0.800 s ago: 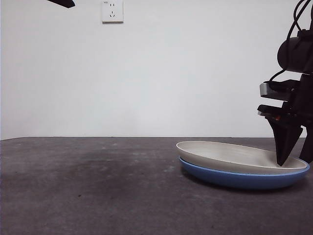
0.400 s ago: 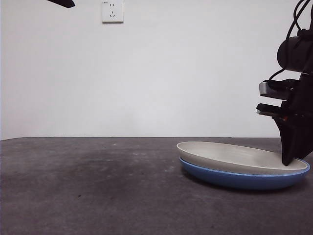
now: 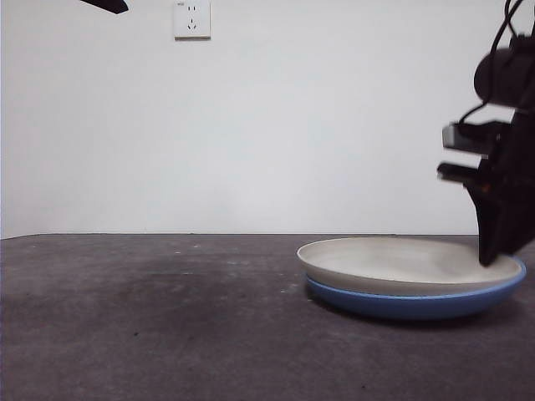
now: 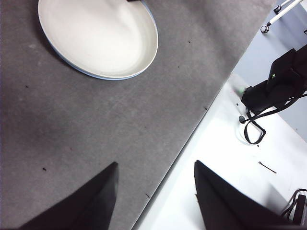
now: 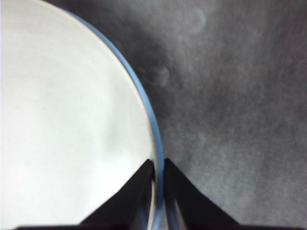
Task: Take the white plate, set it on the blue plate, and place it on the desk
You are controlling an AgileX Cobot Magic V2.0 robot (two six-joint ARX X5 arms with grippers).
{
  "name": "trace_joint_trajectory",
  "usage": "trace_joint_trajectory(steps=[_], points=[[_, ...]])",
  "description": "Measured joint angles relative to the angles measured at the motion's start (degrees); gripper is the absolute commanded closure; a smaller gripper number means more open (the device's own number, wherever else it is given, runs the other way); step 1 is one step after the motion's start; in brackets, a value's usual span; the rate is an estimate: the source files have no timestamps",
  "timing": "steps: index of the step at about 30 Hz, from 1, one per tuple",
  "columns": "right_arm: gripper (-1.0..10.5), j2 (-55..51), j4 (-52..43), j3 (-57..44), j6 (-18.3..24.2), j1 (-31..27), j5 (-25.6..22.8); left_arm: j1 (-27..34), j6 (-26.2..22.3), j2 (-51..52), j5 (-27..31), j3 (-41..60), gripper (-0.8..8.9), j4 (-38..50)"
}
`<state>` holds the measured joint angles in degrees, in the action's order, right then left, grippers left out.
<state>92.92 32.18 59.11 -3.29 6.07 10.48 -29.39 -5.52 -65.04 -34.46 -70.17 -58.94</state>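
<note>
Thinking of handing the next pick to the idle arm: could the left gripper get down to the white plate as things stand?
Probably yes. The left gripper hangs open above bare desk, and nothing lies between it and the white plate. Only the right gripper, closed on the plate's far rim, crowds that one edge.

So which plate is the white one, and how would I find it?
Look across the dark grey desk to the stack of two plates. The white plate is the top one, nested in the blue plate, with the right hand at its rim. It is matte cream, not glossy blue.
</note>
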Motion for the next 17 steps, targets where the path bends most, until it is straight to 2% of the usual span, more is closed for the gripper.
trace_joint_trajectory(steps=[11, 17], points=[[9.3, -9.14, 0.13, 0.0, -2.21, 0.35, 4.22, 0.0, 0.02, 0.0, 0.0, 0.0, 5.64, 0.0], [9.3, -10.03, -0.13, 0.0, -3.85, 3.45, 4.28, 0.0, 0.0, 0.0, 0.0, 0.0, 5.64, 0.0]])
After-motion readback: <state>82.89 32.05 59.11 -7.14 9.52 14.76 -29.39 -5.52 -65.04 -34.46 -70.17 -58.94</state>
